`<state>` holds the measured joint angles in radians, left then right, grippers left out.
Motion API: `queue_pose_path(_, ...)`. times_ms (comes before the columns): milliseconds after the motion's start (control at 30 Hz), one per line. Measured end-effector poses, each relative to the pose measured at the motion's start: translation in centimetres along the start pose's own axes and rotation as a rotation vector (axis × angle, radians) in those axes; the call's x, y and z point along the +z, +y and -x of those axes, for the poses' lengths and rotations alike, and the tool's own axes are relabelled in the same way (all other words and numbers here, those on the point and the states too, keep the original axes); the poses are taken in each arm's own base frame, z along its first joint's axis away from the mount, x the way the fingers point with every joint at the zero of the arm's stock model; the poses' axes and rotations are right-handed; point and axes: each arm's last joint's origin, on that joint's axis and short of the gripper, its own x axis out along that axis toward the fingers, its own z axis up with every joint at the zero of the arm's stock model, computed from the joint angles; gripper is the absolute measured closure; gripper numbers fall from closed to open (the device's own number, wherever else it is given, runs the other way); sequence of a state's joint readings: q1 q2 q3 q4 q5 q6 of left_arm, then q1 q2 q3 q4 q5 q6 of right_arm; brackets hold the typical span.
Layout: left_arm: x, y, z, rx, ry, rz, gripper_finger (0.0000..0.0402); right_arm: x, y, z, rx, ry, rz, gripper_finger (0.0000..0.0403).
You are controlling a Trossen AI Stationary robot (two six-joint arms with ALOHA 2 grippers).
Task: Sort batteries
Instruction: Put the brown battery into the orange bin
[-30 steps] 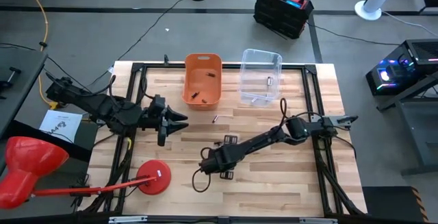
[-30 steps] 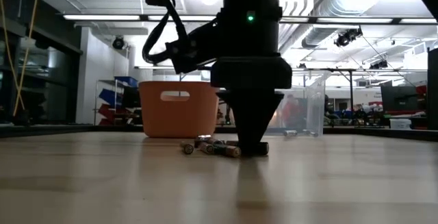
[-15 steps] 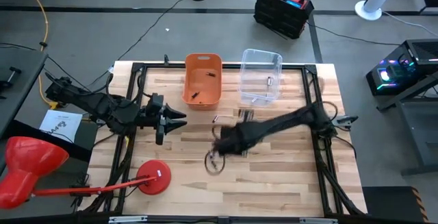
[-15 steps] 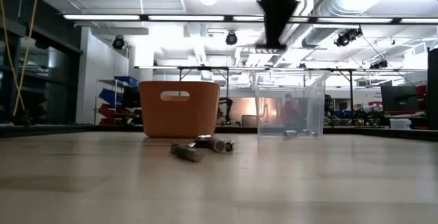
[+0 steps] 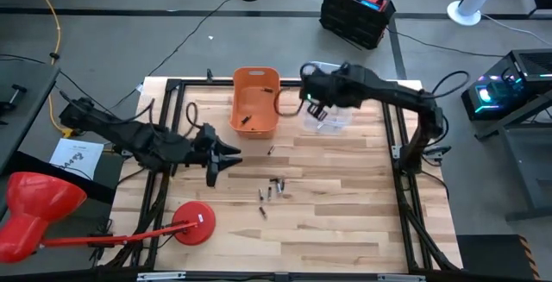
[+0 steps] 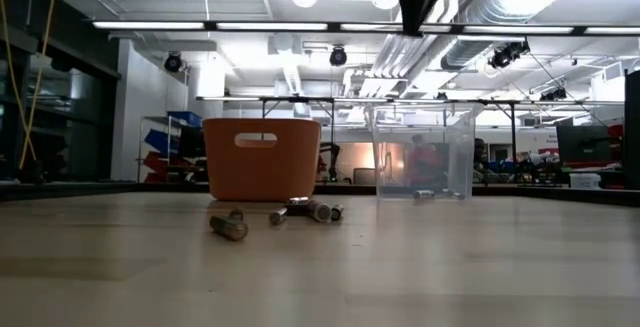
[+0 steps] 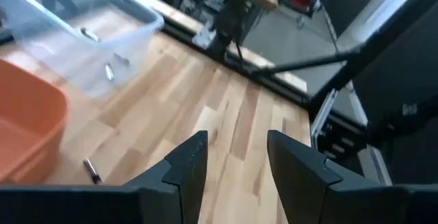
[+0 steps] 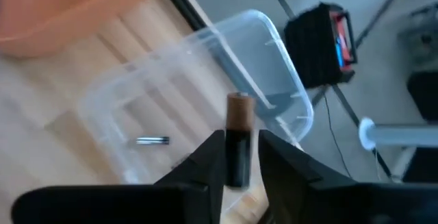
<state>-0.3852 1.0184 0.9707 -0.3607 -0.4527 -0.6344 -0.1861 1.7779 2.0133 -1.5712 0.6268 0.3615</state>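
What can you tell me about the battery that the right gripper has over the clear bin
The battery is a small cylinder, black along most of its body with a coppery-brown end. It stands lengthwise between the fingers of the right gripper, which is shut on its dark half; the copper end sticks out past the fingertips. It hangs above the clear plastic bin, touching nothing but the fingers. At least one silvery cell lies on the bin's floor below.
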Motion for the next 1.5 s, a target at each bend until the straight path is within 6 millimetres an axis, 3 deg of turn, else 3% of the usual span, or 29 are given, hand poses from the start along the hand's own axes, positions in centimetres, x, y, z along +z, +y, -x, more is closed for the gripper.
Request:
queue_pose_path(200, -1.7, -1.1, -1.5, 0.004, 0.073, 0.011, 0.0257, 0.6, -2.3, -1.8, 0.014, 0.058, -0.040, 0.0301)
queue_pose_path(400, -3.0, -2.1, -1.8, -0.015, 0.127, 0.006, 0.0257, 0.6, -2.3, -2.1, 0.058, 0.067, -0.037, 0.0297)
queue_pose_path(533, -3.8, -2.7, -1.6, -0.029, 0.155, -0.020, 0.0257, -0.8, -1.1, -2.6, 0.087, 0.033, -0.012, 0.0297)
queue_pose_path(633, -3.9, -2.8, -1.5, -0.019, 0.142, -0.017, 0.0257, -3.0, -0.9, -3.4, 0.107, 0.047, -0.022, 0.0297)
queue_pose_path(767, -3.7, -2.6, -1.5, 0.019, 0.107, -0.009, 0.0257, -5.3, -2.6, -4.7, 0.155, 0.032, -0.099, 0.0297)
queue_pose_path(967, -2.9, -1.7, -2.2, 0.068, 0.067, 0.000, 0.0257, -4.8, -7.4, -6.3, 0.332, -0.027, -0.359, 0.0296)
queue_pose_path(1067, -2.4, -1.2, -2.6, 0.091, 0.048, 0.002, 0.0257, -4.1, -8.8, -7.6, 0.373, -0.046, -0.423, 0.0297)
queue_pose_path(1333, -0.6, 0.4, -4.4, 0.211, -0.095, 0.063, 0.0257, -3.1, -8.3, -12.8, 0.412, 0.091, -0.388, 0.0297)
queue_pose_path(1500, 0.2, 1.0, -7.1, 0.208, -0.167, 0.091, 0.0257, -2.9, -7.7, -14.1, 0.421, 0.119, -0.326, 0.0297)
